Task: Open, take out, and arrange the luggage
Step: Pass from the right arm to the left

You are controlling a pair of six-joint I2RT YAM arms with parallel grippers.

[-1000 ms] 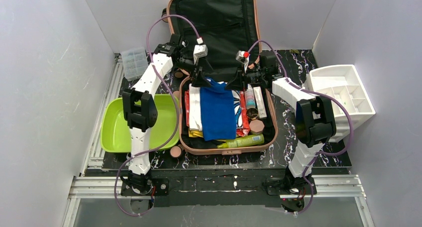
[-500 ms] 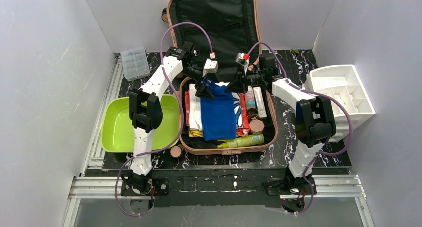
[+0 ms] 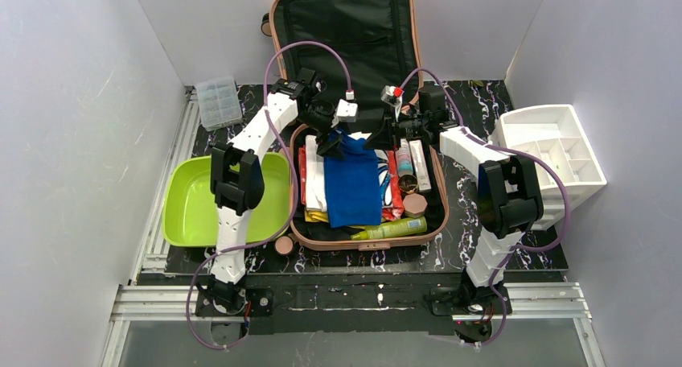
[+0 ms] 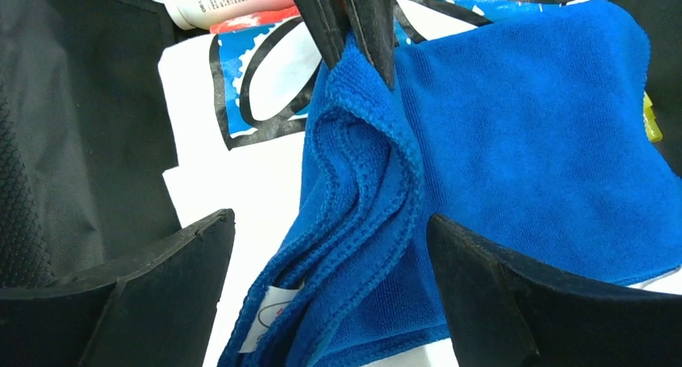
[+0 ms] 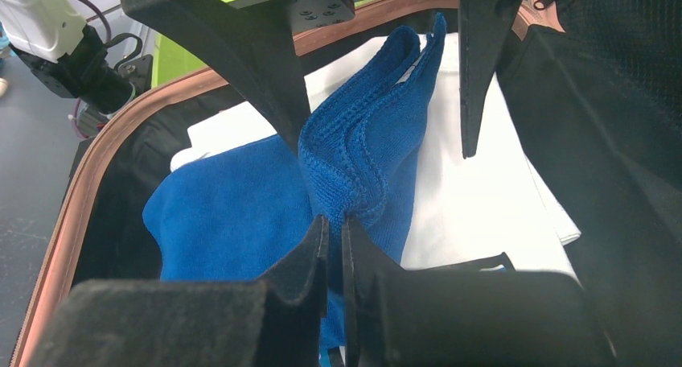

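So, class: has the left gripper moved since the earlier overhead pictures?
Yes. Judged against the luggage, which stays put, the left gripper has shifted down, closer to the blue towel.

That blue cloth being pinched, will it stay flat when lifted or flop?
Likely floppy: the blue towel bunches into soft folds where the right gripper pinches it. Probably light, being thin cloth; its fuzzy pile should resist slipping.

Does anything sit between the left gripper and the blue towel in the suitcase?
Nothing visible. The open left gripper straddles the raised fold of the blue towel, which the right gripper pinches, inside the open suitcase.
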